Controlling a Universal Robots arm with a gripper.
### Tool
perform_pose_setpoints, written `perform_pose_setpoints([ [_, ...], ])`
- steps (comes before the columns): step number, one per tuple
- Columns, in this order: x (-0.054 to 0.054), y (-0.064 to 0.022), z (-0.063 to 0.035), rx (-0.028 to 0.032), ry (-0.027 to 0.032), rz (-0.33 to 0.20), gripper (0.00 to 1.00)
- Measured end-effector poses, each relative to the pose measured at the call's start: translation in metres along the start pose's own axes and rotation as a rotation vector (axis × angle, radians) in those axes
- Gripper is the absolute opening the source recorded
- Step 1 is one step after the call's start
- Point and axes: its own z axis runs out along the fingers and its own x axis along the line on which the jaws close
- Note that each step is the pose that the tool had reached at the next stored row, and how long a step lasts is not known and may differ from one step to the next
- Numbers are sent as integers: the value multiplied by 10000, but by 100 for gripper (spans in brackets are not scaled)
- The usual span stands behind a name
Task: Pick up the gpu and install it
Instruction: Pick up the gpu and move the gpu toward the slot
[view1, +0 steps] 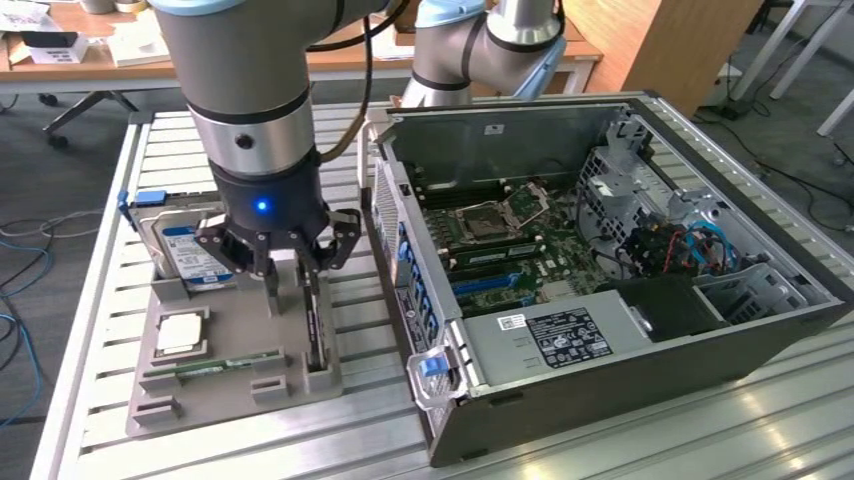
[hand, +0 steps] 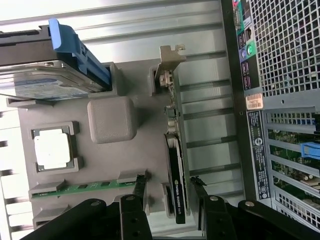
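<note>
Gripper (hand: 169, 179) fingers fill the foreground of the wrist view, black and partly open, one on each side of the gpu (hand: 176, 160). And that's the card we want: it stands on its long edge in a slot of the grey holder tray (hand: 130, 82), silver bracket at the far end from the fingers. Standing it upright looks deliberate, since both flat faces are left free for a pinch from above.

In the exterior view, the gripper (view1: 296, 268) hangs straight down over the gpu (view1: 316, 330), which sits along the tray's (view1: 200, 405) side nearest the computer case (view1: 601, 400). The case lies on its side at the exterior view's right, panel off and motherboard facing up, most likely so parts can drop in from overhead.

Sharing the tray, towards the exterior view's left, are the blue-labelled hard drive (view1: 187, 250), the processor chip (view1: 180, 333) and the green memory stick (view1: 220, 367).

Jaws now: part open, straddling the card, gripping nothing. One finger sits just beside the board, the other stands apart; neither seems to press it.
</note>
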Motion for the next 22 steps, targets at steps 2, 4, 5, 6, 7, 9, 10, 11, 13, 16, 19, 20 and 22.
perform_pose_setpoints([
  [2,0,0,0,1,0,1,47],
  [4,-3,1,1,-1,0,3,47],
  [5,-14,3,1,0,0,4,47],
  [6,-31,5,2,0,1,3,47],
  [7,-46,8,3,0,1,2,47],
  [9,-67,11,5,-1,1,1,47],
  [10,-67,11,5,-1,1,1,47],
  [11,-67,11,5,-1,1,2,47],
  [13,-67,11,4,-1,2,2,47],
  [16,-67,10,31,0,2,2,47],
  [19,-65,8,86,-1,1,1,47],
  [20,-65,7,103,-1,1,1,47],
  [22,-64,5,140,-2,2,1,47],
])
